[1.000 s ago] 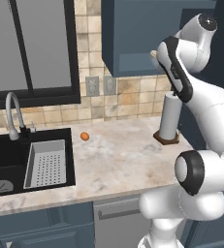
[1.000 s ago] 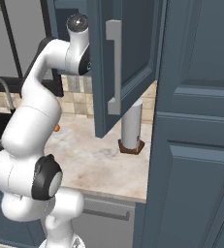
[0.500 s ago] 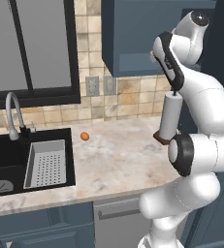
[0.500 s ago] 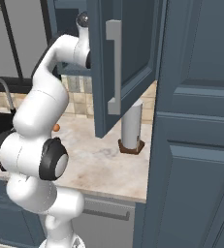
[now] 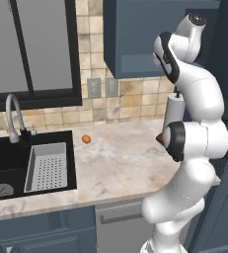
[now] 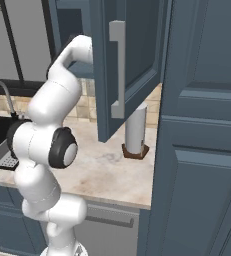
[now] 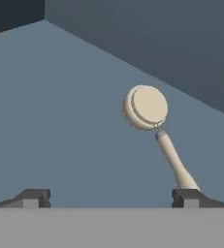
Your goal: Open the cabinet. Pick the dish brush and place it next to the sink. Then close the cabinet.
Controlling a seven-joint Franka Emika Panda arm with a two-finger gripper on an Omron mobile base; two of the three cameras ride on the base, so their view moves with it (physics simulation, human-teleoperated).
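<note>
Since the earlier frames the arm has folded tighter toward the right of the left base view, its elbow joint now higher and its upper links reaching up into the cabinet, whose panelled door stands swung open in the upper middle of the right base view, with a long flat silver bar handle running down it.

In the hand view the claw has its two dark, blocky fingertips standing wide apart at the bottom of the frame, with nothing between them. The dish brush lies right of centre on the smooth, matte blue-grey cabinet floor: a round, flat cream head with a bristled rim, and a thin tan stick handle slanting down to the lower right, its end just at the right fingertip.

At the lower left of the left base view is the sink, a black recessed basin with a curved silver gooseneck faucet and a grey perforated rectangular strainer tray. The counter is pale veined marble; a small orange ball rests on it near the sink. A white paper towel roll stands upright on a brown base. The backsplash is beige stone tile. No writing is readable.
</note>
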